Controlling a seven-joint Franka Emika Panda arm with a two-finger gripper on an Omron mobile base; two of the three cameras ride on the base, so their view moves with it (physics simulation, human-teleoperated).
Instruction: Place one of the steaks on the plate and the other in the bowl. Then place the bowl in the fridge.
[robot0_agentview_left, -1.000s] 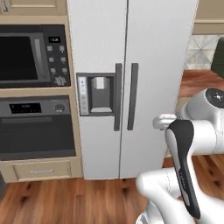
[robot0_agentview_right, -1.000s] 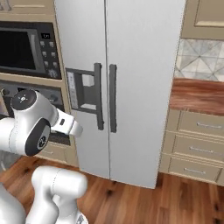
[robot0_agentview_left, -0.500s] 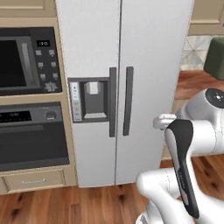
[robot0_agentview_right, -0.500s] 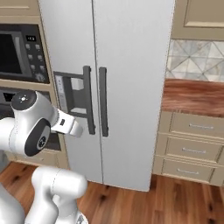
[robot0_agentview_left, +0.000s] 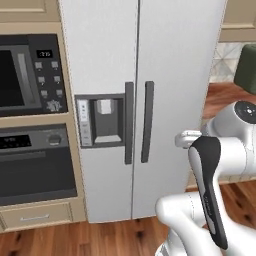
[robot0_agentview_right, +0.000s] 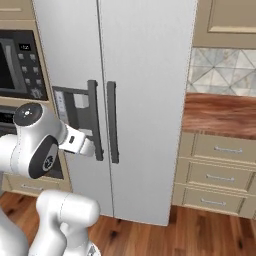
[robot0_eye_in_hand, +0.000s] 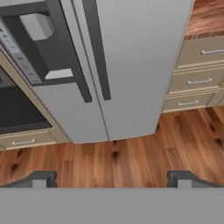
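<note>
The fridge stands straight ahead with both light-grey doors closed, its two dark vertical handles side by side at the middle. A dispenser panel sits in the left door. The fridge is seen from the other side in the right base view. My arm is folded in front of it, apart from the doors. In the hand view my gripper is open and holds nothing, looking down at the fridge foot and the floor. The steaks, the plate and the bowl are out of view.
A built-in black microwave and oven fill the wall left of the fridge. To the right are a wooden counter over beige drawers. Wood floor lies between me and the fridge.
The whole picture has shifted and the fridge looks larger: the base has driven closer to it. The arm keeps its folded pose and the gripper stays open.
</note>
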